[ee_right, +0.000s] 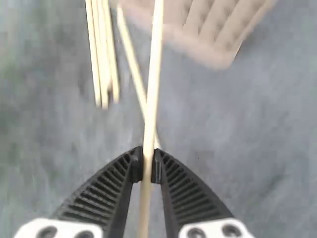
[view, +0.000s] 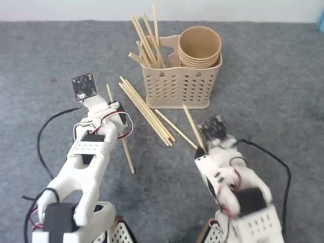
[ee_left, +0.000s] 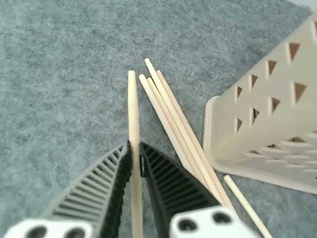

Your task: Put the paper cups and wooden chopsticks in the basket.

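two hands, two sticks. my left hand [ee_left: 134, 146] is clamped shut on the left stick [ee_left: 132, 109], its fingers pressed flat against the wood on either side. that stick sits off the basket's [view: 177, 86] front left corner. it is just left of the bundle [view: 147, 111], which fans out across the counter [view: 50, 66] from that same corner. the left stick's far tip reaches about level with the bundle's ends and stays apart from them. i can't tell whether it is raised off the counter.

my right hand [ee_right: 147, 151] is closed tight on the right stick [ee_right: 152, 74], in front of the basket. the stick's far tip points at the foot of the basket's front wall. i can't tell if it touches. it crosses over a loose stick [view: 174, 129] that slants away from the basket, beside the bundle.

inside the basket, a nested stack of cups [view: 200, 48] stands upright in the right compartment. several upright sticks [view: 149, 43] lean in the left compartment, their tops splayed above the rim.
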### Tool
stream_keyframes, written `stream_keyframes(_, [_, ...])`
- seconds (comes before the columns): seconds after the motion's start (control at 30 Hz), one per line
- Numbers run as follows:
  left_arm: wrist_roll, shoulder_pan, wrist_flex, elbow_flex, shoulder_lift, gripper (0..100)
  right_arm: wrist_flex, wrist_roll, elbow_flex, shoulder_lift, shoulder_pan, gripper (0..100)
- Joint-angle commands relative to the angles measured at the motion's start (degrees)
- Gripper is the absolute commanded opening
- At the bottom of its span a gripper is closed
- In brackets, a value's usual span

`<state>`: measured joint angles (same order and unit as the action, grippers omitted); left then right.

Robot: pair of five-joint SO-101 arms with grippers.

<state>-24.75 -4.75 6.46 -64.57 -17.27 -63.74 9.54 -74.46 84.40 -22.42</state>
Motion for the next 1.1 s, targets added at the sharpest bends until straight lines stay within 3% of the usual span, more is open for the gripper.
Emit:
stream_keyframes(0.0, [0.44, 0.0, -1.32, 2.68, -0.09, 1, 1.01, 0.53, 0.09, 18.95, 0.4, 0.8])
stream_keyframes(0.13, [0.44, 0.0, -1.32, 2.68, 0.0, 1, 10.86, 0.53, 0.44, 18.51, 0.4, 0.8])
stream_keyframes(0.57, [0.53, 0.0, -1.32, 2.68, 0.0, 1, 57.1, -3.52, 0.53, 9.98, 0.4, 0.8])
stream_keyframes(0.83, [0.53, 0.0, -1.32, 2.68, 0.0, 1, 88.84, -6.68, 1.67, -5.93, -4.35, 0.8])
stream_keyframes(0.97, [0.53, 0.0, -1.32, 2.68, 0.0, 1, 95.78, -6.95, 9.23, -19.03, -6.02, 0.8])
stream_keyframes(1.07, [0.53, 0.0, -1.32, 2.77, 0.0, 1, 97.98, -12.31, 17.41, -29.76, -5.41, 0.9])
